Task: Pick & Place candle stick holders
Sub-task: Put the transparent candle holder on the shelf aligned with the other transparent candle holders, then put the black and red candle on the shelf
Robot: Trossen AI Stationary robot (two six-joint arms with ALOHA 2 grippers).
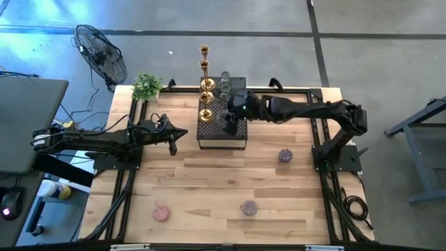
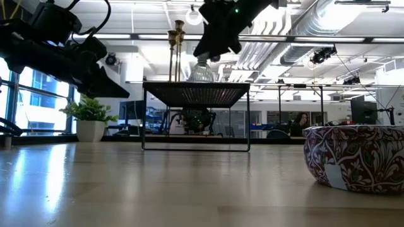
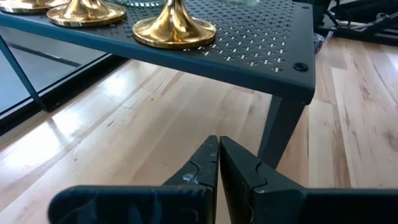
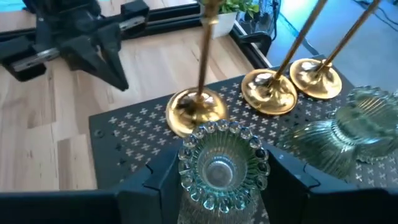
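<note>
Three gold candlesticks point(image 4: 196, 109) point(image 4: 268, 90) point(image 4: 317, 78) and two clear-green glass cups point(image 4: 339, 140) stand by their bases on the black perforated box point(image 1: 237, 136). My right gripper point(image 1: 228, 120) is over the box, shut on a clear ribbed glass cup point(image 4: 222, 165). My left gripper point(image 1: 173, 144) is shut and empty, just left of the box, low over the table; its wrist view shows its fingers point(image 3: 217, 158) closed below the box's edge. Three more cups stand on the table: purple point(image 1: 286, 155), pink point(image 1: 162, 213) and another point(image 1: 249, 207). My right gripper pinches the clear glass cup by its ribbed side wall point(image 4: 186, 171), one finger point(image 4: 155, 180) on each side. The fingers slant down from the table's right side. The cup is upright, mouth up, at the box's top point(image 2: 202, 72); whether it rests there I cannot tell.
A small green potted plant point(image 1: 147, 86) stands at the far left corner. A patterned cup point(image 2: 356, 157) fills the low view's right. Black frame rails point(image 1: 129, 132) run along the table's left and right sides. A fan point(image 1: 101, 52) stands beyond the far left corner.
</note>
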